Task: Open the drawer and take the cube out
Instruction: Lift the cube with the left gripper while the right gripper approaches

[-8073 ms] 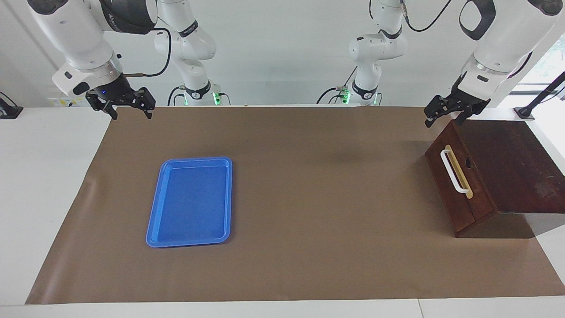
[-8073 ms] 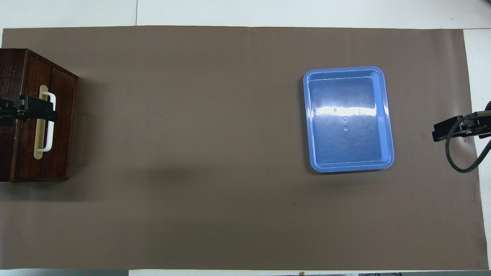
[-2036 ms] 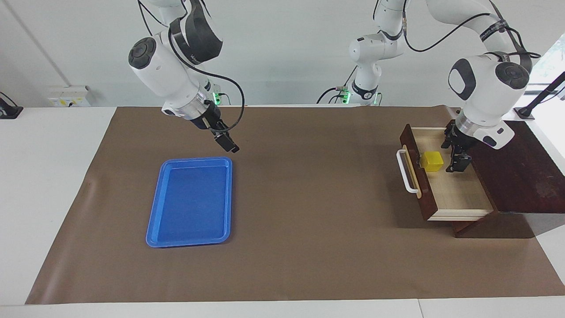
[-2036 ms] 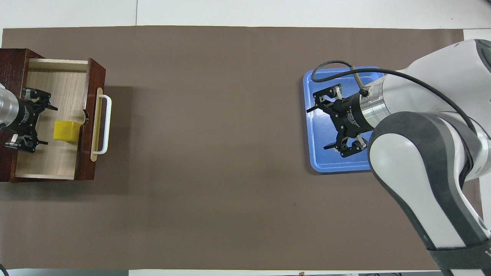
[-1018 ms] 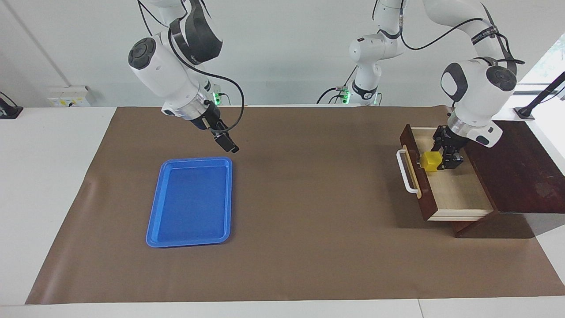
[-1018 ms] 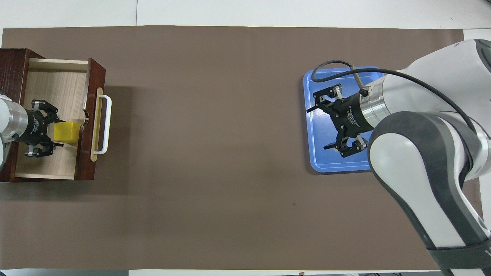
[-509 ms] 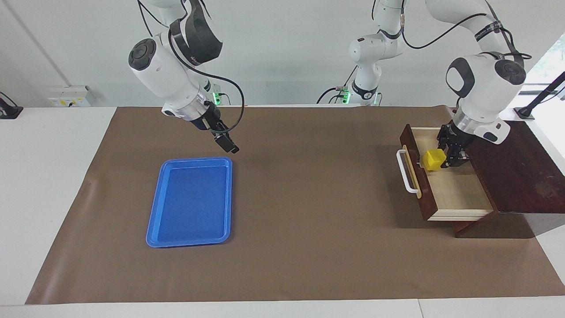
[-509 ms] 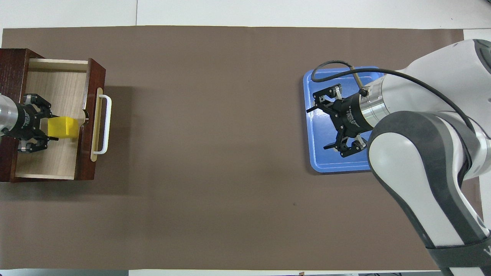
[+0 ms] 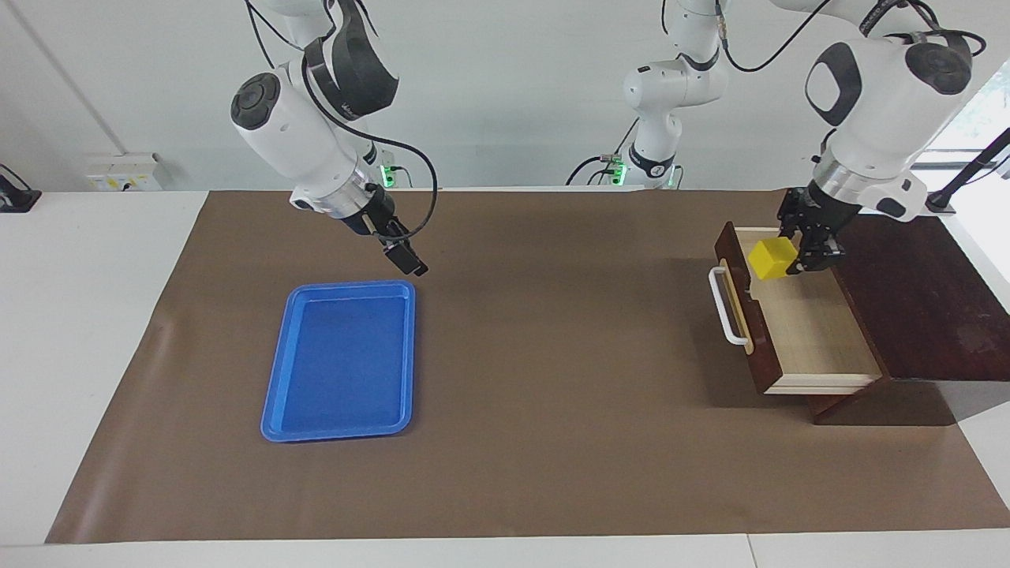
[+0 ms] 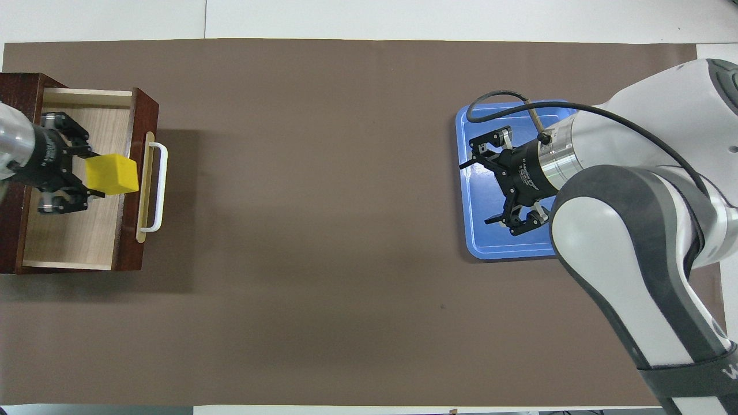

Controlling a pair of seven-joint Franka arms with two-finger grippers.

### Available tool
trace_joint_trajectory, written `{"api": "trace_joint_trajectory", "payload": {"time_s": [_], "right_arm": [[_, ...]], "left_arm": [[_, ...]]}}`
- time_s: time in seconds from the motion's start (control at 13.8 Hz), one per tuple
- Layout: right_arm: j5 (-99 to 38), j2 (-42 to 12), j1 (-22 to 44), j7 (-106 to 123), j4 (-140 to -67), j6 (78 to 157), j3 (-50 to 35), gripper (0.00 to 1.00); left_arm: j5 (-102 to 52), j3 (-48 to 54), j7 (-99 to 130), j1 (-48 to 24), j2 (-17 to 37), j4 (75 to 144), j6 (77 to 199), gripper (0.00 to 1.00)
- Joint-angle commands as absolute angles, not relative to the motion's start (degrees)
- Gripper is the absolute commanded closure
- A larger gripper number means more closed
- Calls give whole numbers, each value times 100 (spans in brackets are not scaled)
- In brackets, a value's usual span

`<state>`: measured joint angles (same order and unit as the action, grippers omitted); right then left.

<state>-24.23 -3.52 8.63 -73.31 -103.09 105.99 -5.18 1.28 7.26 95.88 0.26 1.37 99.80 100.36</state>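
Observation:
The drawer (image 9: 813, 339) stands pulled open from its dark wooden cabinet (image 9: 923, 300) at the left arm's end of the table, with its pale interior (image 10: 69, 236) and white bar handle (image 10: 160, 187) showing. My left gripper (image 9: 795, 254) is shut on the yellow cube (image 9: 772, 258) and holds it up in the air over the drawer, close to the front panel. In the overhead view the cube (image 10: 112, 174) sits in the left gripper (image 10: 92, 174). My right gripper (image 9: 410, 264) is open and empty and waits over the blue tray (image 9: 339, 363).
The blue tray (image 10: 519, 252) lies flat toward the right arm's end of the table, with the right gripper (image 10: 477, 193) and arm covering part of it in the overhead view. Brown paper (image 9: 552, 355) covers the table between tray and drawer.
The left gripper has closed on the cube inside the drawer and lifted it up out of the drawer. The right arm has moved from the table's edge to over the tray.

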Motion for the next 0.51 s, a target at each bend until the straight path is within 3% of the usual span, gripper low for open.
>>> {"api": "trace_joint_trajectory", "payload": {"time_s": [0.0, 0.44], "right_arm": [[-2777, -509, 887, -7602, -10196, 10775, -554, 0], [-3277, -764, 1432, -8445, -10108, 11144, -554, 0]], "left_arm": [[88, 668, 10560, -788, 167, 9993, 9940, 100], [-316, 668, 11617, -1713, -26, 10362, 10326, 100]]}}
